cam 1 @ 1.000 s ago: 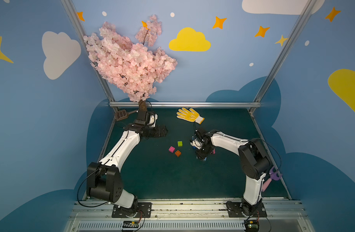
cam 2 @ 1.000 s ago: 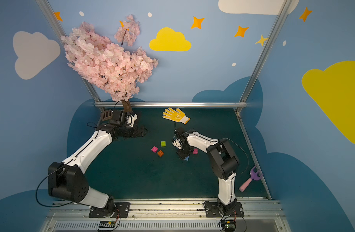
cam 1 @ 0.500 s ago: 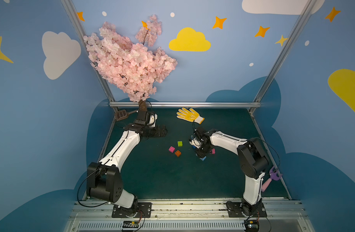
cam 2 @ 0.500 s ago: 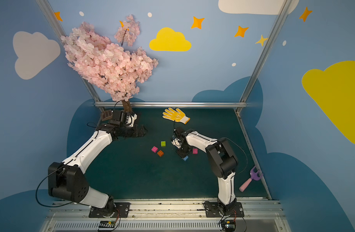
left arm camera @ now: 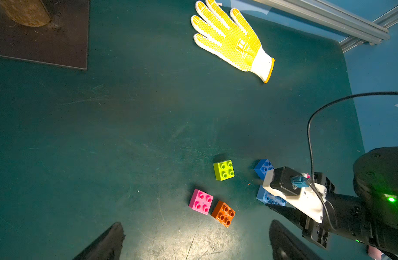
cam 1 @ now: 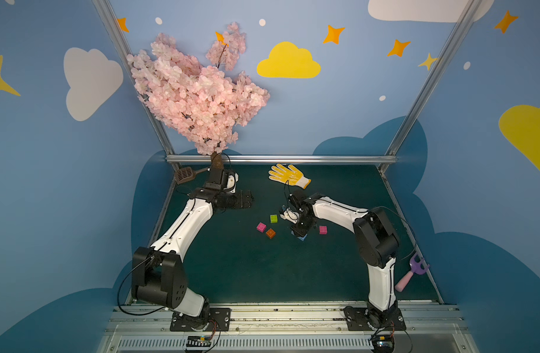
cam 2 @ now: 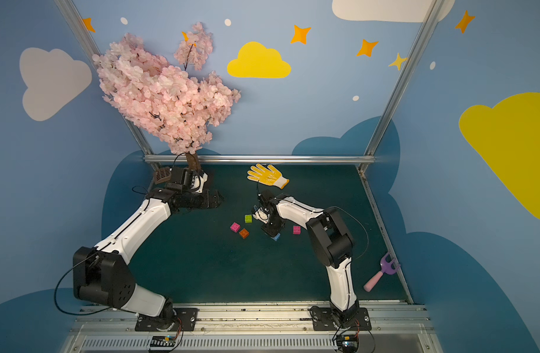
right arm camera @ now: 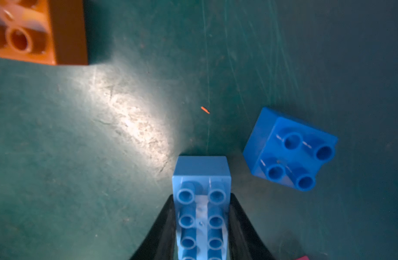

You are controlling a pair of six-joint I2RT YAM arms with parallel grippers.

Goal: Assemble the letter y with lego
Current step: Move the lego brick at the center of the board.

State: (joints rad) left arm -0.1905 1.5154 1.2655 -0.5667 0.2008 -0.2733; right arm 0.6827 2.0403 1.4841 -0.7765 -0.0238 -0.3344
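My right gripper [right arm camera: 201,197] is shut on the long sides of the light blue lego brick [right arm camera: 201,171], low on the green mat [cam 1: 232,269]. A dark blue brick [right arm camera: 290,150] lies loose just beside it. A lime green brick [cam 1: 273,218], a pink brick [cam 1: 261,227] and an orange brick [cam 1: 270,233] lie apart left of that gripper [cam 1: 299,232]. Another pink brick [cam 1: 323,229] sits to its right. No letter y shows; all bricks are separate. My left gripper [left arm camera: 196,227] hangs open and empty at the back left [cam 1: 247,198].
A yellow glove [cam 1: 288,175] lies near the back rail [cam 1: 281,159]. The pink blossom tree [cam 1: 198,97] stands on a dark plate [left arm camera: 40,40] at the back left, beside a brown scoop [cam 1: 186,174]. A purple-and-pink toy fork [cam 1: 410,273] lies at the right edge.
The right gripper's jaws have closed onto the light blue brick and it has shifted slightly left. The left arm has not moved.
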